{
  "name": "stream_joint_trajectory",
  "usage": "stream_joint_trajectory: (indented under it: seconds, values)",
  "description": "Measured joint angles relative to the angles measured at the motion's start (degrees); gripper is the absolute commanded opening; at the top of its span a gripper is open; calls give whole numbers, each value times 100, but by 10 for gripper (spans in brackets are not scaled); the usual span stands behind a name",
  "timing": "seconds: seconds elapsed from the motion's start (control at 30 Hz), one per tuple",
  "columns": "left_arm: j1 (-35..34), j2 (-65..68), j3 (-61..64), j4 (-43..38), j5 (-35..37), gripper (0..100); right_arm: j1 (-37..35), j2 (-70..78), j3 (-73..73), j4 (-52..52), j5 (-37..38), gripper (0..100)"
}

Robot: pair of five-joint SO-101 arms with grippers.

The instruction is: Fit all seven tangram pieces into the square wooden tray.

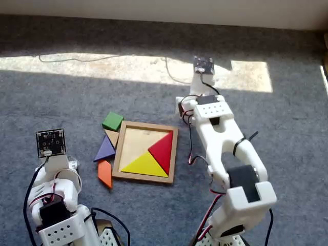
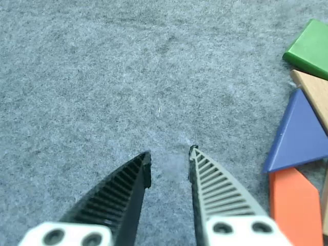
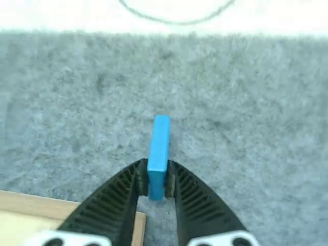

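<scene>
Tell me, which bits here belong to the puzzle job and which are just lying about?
Job: wooden tray, red triangle, yellow triangle, green square, tan triangle, purple triangle, orange piece, blue piece held by right end effector.
Lying about: cable, carpet.

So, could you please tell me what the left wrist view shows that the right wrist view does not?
Left wrist view: the open left gripper over carpet, with the green piece, tan piece, purple piece and orange piece to one side.
Right wrist view: the right gripper shut on a blue piece held on edge, and a cable.
Both: grey carpet. The tray corner is plain in the right wrist view. A tan sliver at the left wrist view's edge may be it too.
</scene>
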Motion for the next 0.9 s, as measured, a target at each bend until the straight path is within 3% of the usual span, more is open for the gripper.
stream_joint_trajectory:
  seconds: [0.23, 0.47, 0.63, 0.9]
  values:
    - [0, 0, 0, 0, 0, 137, -835, -1679, 1284, -9, 1749, 5]
    - [0, 0, 0, 0, 0, 137, -1178, -1925, 2180, -1029, 3156, 5]
    - [0, 0, 0, 0, 0, 137, -1442, -1925, 2541, -1644, 3780, 5]
    - [0, 0, 0, 0, 0, 137, -1521, -1521, 2549, -1776, 4211, 10]
